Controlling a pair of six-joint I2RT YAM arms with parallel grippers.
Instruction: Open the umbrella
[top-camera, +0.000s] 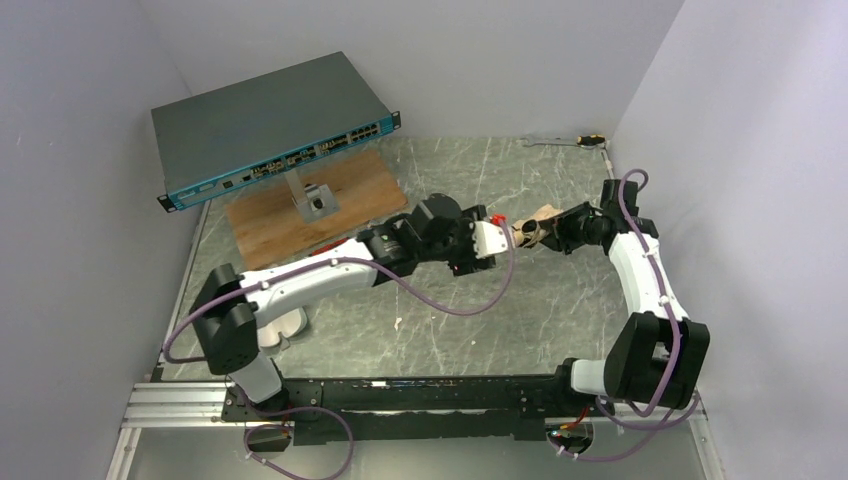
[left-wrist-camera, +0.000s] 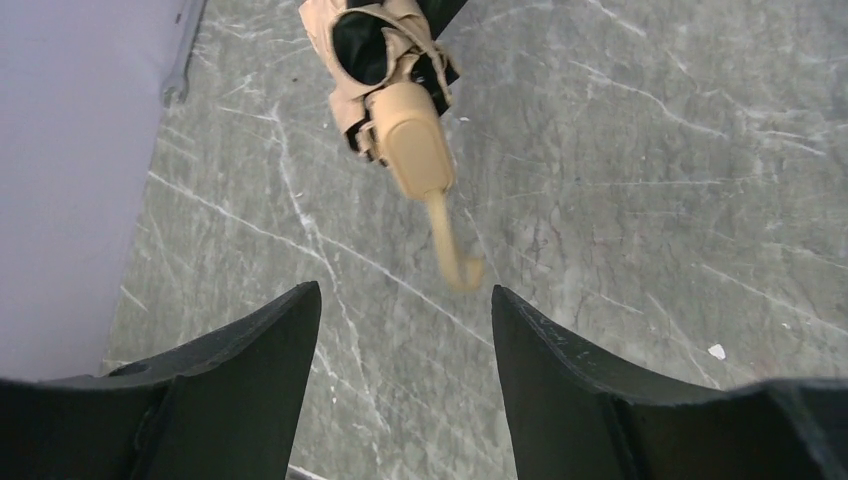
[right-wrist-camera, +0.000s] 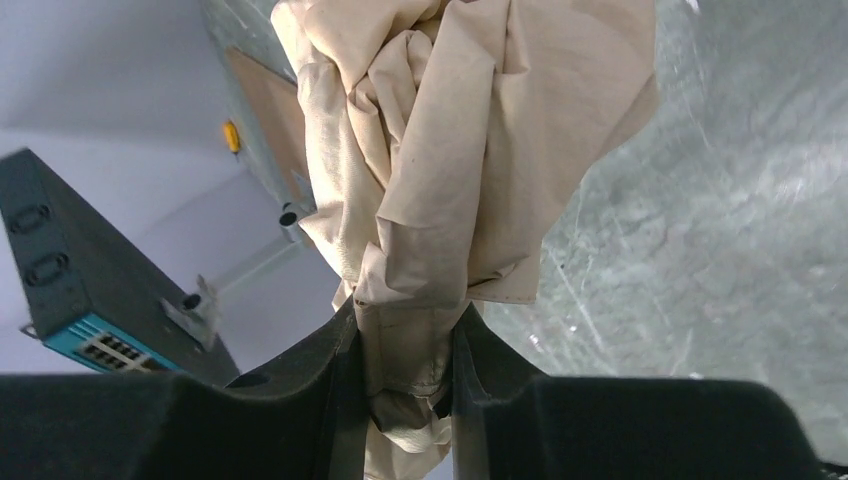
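Clamping the umbrella (right-wrist-camera: 470, 150) by bunched fabric, right gripper (right-wrist-camera: 405, 340) holds it above the table (left-wrist-camera: 650, 200), handle (left-wrist-camera: 412, 140) at 12 o'clock of the left gripper (left-wrist-camera: 405, 310) (spread wide, empty), likely for grabbing.

No text, label or number could be read anywhere; marks on the switch's (top-camera: 265, 122) blue front were too small to read.

Left arm (top-camera: 300, 280) showing white link shells between black joint housings, right arm (top-camera: 645, 270) matching it, purple cables (top-camera: 465, 312) looping along both, left gripper (left-wrist-camera: 405, 295) and right gripper (right-wrist-camera: 405, 315) wearing matte black, tapering fingers (left-wrist-camera: 250, 380), scuffed pale along their edges
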